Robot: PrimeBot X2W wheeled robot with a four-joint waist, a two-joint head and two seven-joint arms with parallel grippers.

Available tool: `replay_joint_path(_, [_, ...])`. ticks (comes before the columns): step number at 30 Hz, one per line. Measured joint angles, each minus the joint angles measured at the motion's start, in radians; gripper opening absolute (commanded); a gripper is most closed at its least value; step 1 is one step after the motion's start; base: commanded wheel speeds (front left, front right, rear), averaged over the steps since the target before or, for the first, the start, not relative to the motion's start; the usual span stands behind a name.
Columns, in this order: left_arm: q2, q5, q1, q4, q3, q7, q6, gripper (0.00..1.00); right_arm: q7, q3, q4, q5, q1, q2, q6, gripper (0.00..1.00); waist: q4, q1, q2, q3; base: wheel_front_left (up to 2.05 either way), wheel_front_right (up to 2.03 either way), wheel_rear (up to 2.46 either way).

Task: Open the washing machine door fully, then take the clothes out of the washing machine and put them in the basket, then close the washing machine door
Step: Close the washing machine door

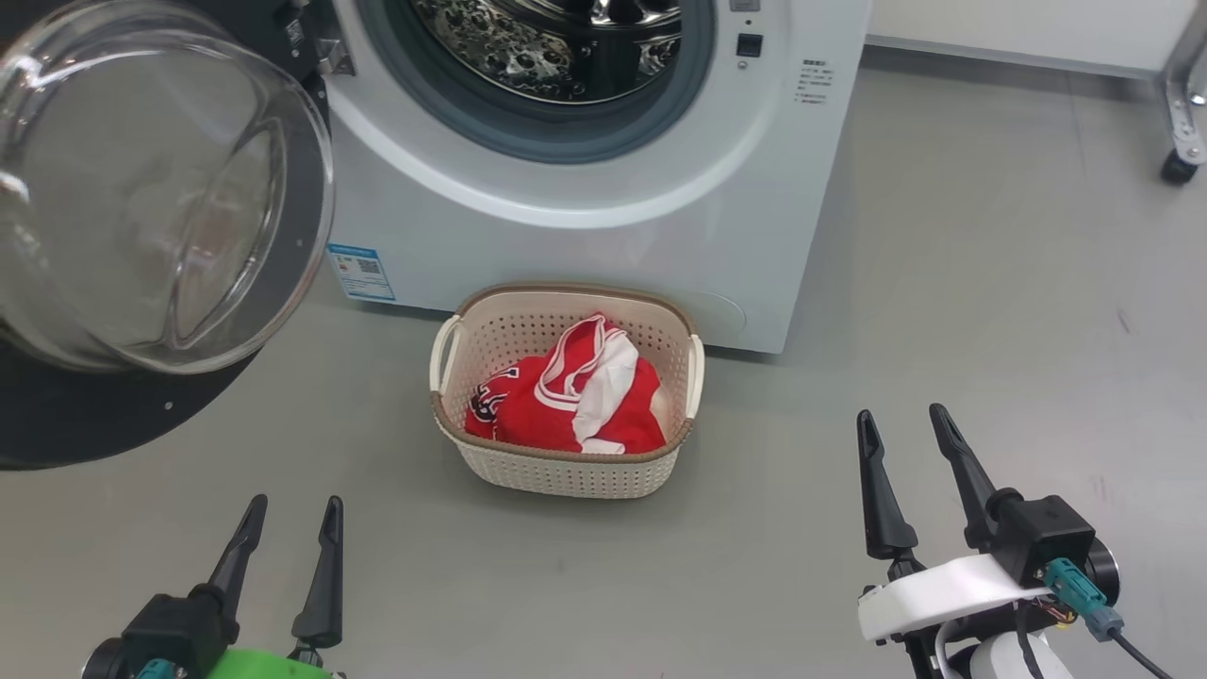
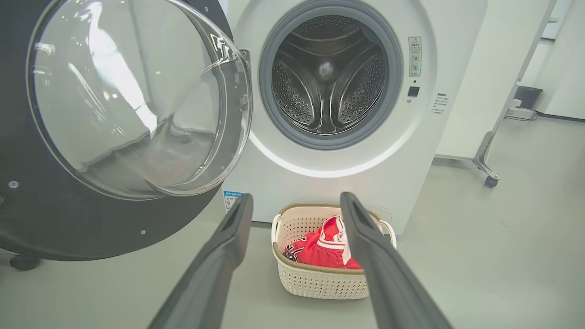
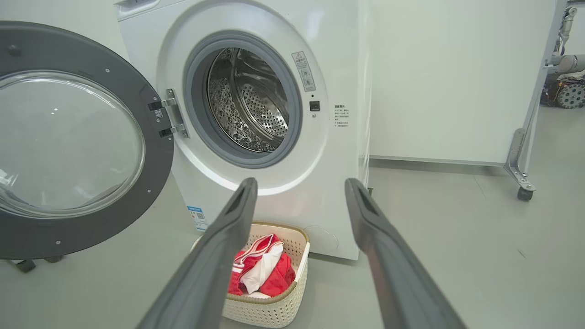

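The washing machine [image 1: 585, 226] [image 2: 388, 151] [image 3: 320, 192] stands with its door [image 1: 141, 189] [image 2: 128, 100] [image 3: 68, 146] swung wide open to the left. Its steel drum [image 2: 327, 77] [image 3: 249, 100] looks empty. The red and white clothes [image 1: 575, 391] [image 2: 320, 244] [image 3: 260, 269] lie bundled in the cream basket [image 1: 566, 476] [image 2: 320, 285] [image 3: 269, 308] on the floor before the machine. My left gripper [image 1: 292, 514] [image 2: 295, 201] hangs open at the lower left, short of the basket. My right gripper [image 1: 901, 420] [image 3: 299, 185] is open at the lower right. Both hold nothing.
Grey floor [image 1: 990, 283] spreads to the right of the machine. A white partition on a wheeled metal foot [image 1: 1183, 123] [image 2: 486, 169] [image 3: 518, 178] stands at the back right. The open door overhangs the floor at the left.
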Motion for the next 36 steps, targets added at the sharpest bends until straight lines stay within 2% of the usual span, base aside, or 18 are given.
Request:
replay_joint_path(9, [-0.003, 0.010, 0.000, 0.005, 0.023, 0.000, 0.000, 1.00, 0.000, 0.015, 0.010, 0.002, 0.000, 0.000, 0.016, 1.00, 0.105, -0.0001, 0.0000, -0.008, 0.00, 0.00, 0.00])
replay_joint_path(14, [-0.004, 0.020, 0.000, 0.005, 0.021, 0.000, 0.000, 1.00, 0.000, 0.019, 0.012, 0.009, 0.001, 0.000, 0.022, 1.00, 0.189, 0.0000, 0.0000, -0.020, 0.00, 0.00, 0.00])
replay_joint_path(22, [-0.005, 0.019, 0.014, -0.024, 0.073, 0.000, 0.000, 1.00, 0.000, 0.079, 0.028, 0.010, -0.001, 0.000, 0.038, 1.00, 0.273, 0.0000, 0.0000, -0.030, 0.00, 0.00, 0.00])
replay_joint_path(27, [-0.008, 0.019, 0.036, -0.047, 0.110, 0.000, 0.000, 1.00, 0.000, 0.114, 0.050, 0.011, -0.007, 0.000, 0.046, 1.00, 0.302, 0.0000, 0.0000, -0.034, 0.00, 0.00, 0.00])
replay_joint_path(36, [-0.016, 0.019, 0.050, -0.078, 0.150, 0.000, 0.000, 1.00, 0.000, 0.137, 0.067, 0.028, -0.044, 0.000, 0.057, 1.00, 0.312, 0.0000, 0.0000, -0.029, 0.00, 0.00, 0.00])
